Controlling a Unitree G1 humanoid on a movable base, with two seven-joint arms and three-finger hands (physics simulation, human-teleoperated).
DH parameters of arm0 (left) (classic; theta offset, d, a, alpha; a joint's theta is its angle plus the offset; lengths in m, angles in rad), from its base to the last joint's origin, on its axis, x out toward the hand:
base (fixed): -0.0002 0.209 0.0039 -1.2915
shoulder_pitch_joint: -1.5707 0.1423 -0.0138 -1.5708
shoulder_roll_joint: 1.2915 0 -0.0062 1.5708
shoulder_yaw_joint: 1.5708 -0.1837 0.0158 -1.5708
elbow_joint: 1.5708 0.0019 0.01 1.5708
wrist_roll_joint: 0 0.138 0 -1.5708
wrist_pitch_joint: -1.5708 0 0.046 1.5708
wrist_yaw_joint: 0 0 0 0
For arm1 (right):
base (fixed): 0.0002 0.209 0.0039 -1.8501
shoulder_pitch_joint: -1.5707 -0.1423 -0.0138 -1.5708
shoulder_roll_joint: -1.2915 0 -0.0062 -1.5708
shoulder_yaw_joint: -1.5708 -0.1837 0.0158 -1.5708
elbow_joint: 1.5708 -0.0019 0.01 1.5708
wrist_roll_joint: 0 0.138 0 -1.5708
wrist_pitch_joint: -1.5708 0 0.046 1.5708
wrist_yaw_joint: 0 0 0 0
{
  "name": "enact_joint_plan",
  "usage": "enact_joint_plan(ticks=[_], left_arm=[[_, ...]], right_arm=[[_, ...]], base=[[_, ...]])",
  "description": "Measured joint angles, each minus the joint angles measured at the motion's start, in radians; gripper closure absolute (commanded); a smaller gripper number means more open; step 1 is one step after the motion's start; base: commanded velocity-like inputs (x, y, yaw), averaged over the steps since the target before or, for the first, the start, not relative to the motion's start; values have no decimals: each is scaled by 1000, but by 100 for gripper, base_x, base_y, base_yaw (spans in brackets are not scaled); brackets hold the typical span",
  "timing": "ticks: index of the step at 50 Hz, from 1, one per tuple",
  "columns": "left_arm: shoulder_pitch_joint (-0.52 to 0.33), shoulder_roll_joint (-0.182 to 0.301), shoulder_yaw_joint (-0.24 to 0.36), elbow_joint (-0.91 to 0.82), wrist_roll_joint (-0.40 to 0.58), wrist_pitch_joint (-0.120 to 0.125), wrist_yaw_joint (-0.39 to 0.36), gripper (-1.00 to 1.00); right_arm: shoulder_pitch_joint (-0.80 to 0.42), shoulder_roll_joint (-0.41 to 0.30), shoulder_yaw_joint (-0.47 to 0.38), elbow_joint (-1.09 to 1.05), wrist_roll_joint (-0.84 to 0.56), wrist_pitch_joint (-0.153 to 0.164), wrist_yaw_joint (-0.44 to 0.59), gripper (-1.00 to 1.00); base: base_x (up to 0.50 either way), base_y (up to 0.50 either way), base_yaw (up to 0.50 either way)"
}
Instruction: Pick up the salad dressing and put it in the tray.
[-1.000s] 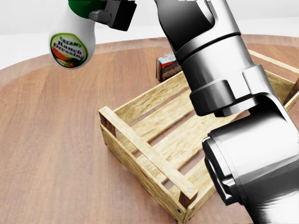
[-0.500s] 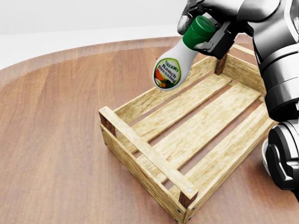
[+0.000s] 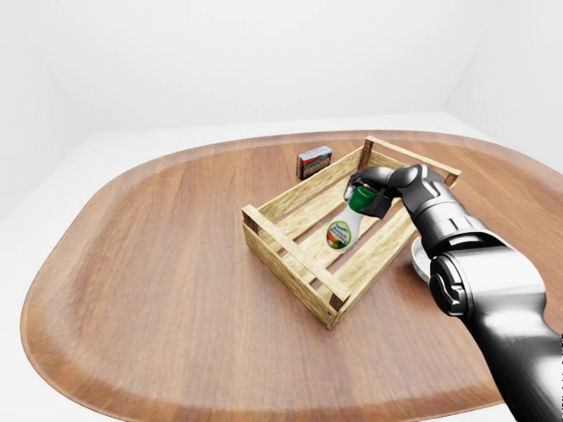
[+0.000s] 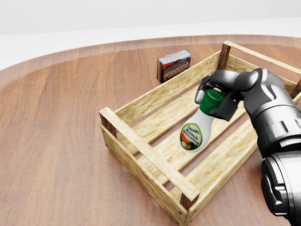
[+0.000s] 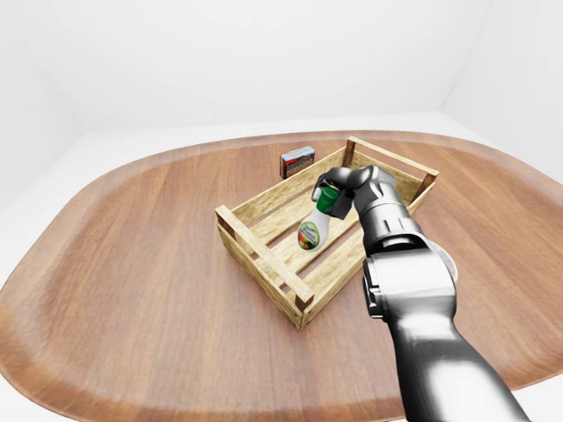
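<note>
The salad dressing (image 4: 194, 132) is a white ranch bottle with a green cap. It hangs tilted, base down and to the left, inside the wooden slatted tray (image 4: 141, 146), its base at or just above the slats. My right hand (image 4: 214, 101) is shut on the bottle's green cap, reaching over the tray from the right. The same hold shows in the left-eye view (image 3: 362, 195). My left hand is not in any view.
A small chocolate pudding box (image 4: 174, 65) stands on the round wooden table (image 4: 56, 141) just beyond the tray's far wall. A white plate's edge (image 3: 417, 260) shows to the right of the tray, partly hidden by my arm.
My right hand has carried the bottle from high at the upper left across and down into the tray. My arm has drawn back to the right, uncovering the tray and pudding box.
</note>
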Motion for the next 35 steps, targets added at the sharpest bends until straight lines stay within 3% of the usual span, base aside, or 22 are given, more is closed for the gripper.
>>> enact_joint_plan(ticks=[17,35], left_arm=[[5,-10,-1,7,11,0,-8,-100],[4,-14,-7,25,22,0,-15,-100]], right_arm=[[33,54,-6,28,-188,0,-164,100],[90,83,-49,37,-236,0,-243,100]], base=[[0,0,0],[0,0,0]])
